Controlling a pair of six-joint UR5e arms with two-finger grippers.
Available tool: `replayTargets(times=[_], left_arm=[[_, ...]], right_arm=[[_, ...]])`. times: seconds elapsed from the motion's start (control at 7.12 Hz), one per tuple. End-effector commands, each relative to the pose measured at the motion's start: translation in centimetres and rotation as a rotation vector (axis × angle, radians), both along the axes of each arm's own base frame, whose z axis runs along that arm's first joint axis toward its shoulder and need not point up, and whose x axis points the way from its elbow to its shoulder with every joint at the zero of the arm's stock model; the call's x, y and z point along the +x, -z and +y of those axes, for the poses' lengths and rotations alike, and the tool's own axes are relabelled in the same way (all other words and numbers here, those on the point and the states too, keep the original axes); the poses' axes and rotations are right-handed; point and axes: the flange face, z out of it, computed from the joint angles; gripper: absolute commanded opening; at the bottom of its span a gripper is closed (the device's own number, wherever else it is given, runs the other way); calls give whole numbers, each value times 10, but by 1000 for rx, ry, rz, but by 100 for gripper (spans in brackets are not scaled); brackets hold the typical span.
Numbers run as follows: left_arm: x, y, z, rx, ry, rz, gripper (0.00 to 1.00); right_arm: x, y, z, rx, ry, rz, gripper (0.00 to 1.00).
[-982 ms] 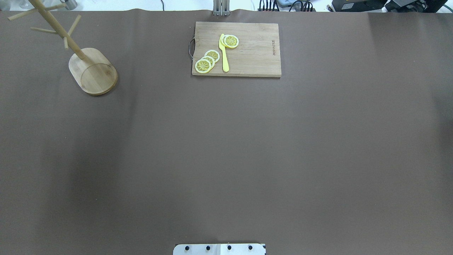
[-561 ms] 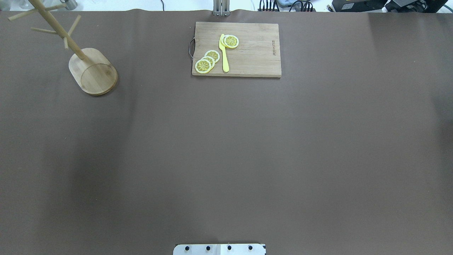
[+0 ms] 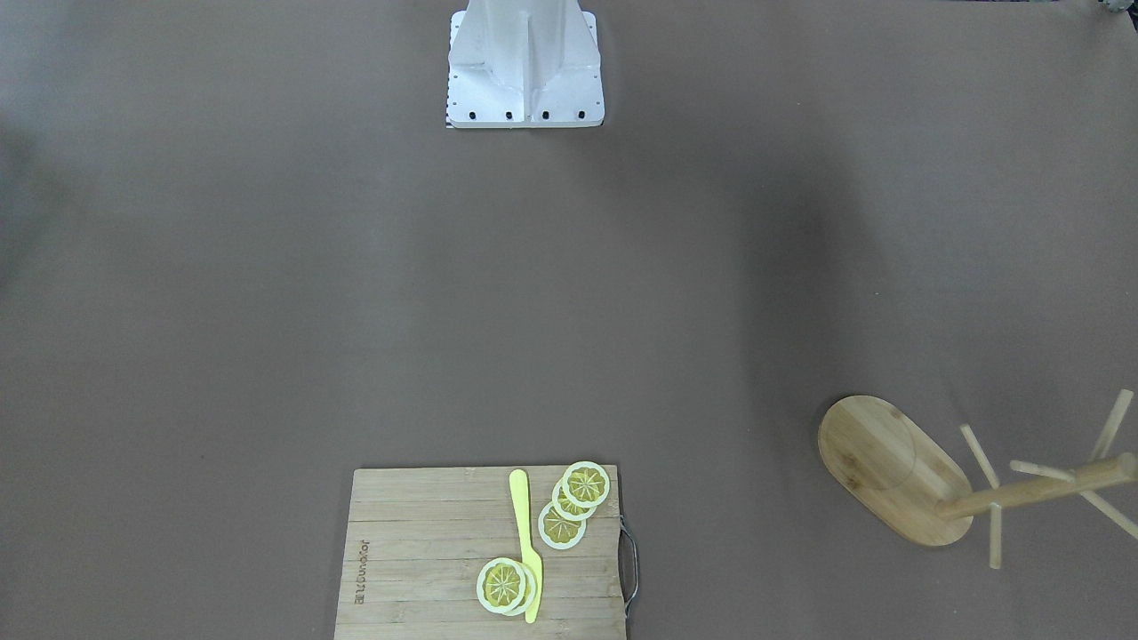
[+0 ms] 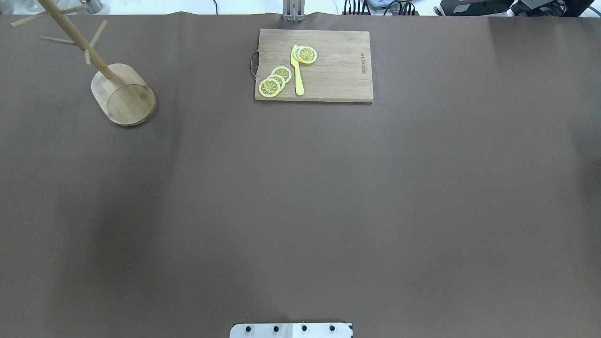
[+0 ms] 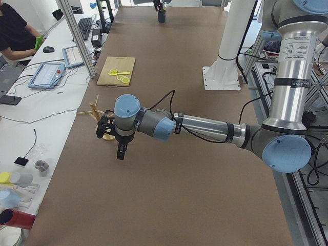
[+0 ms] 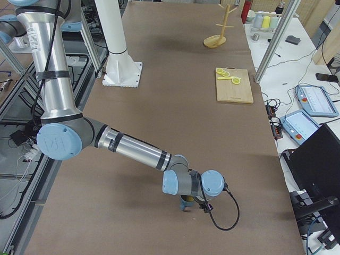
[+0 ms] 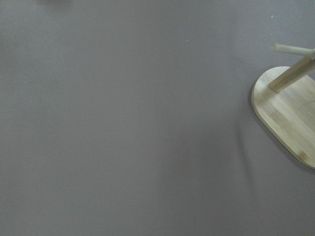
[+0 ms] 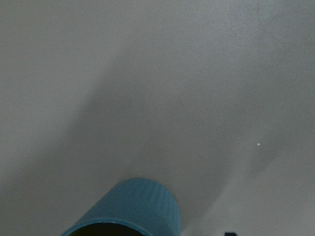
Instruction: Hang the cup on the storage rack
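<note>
The dark teal ribbed cup (image 8: 133, 209) fills the bottom edge of the right wrist view, seen from above its rim. In the exterior right view it (image 6: 186, 200) (image 6: 187, 206) stands on the table under my right gripper, near the robot's right end. I cannot tell whether that gripper is open or shut. The bamboo storage rack (image 4: 123, 96) stands at the far left of the table, also in the front-facing view (image 3: 889, 471) and the left wrist view (image 7: 285, 113). My left gripper (image 5: 121, 152) hangs above the table beside the rack (image 5: 94, 109); its state cannot be told.
A bamboo cutting board (image 4: 338, 70) with lemon slices (image 4: 274, 80) and a yellow knife (image 4: 297, 70) lies at the far middle edge. The robot's white base (image 3: 524, 71) is at the near edge. A person (image 5: 15, 31) sits at a side desk.
</note>
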Motion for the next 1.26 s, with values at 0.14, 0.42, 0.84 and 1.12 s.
replayTargets(times=[0.14, 0.42, 0.84, 1.12], left_arm=[[2, -1, 2, -10, -12, 32, 98], [2, -1, 1, -7, -15, 39, 98], [3, -1, 1, -11, -16, 41, 98], [3, -3, 1, -16, -15, 40, 98]], right_arm=[[-3, 14, 2, 31, 5, -15, 0], [48, 28, 5, -26, -112, -121, 0], [57, 131, -23, -416, -454, -300, 0], [25, 228, -60, -446, -505, -307, 0]])
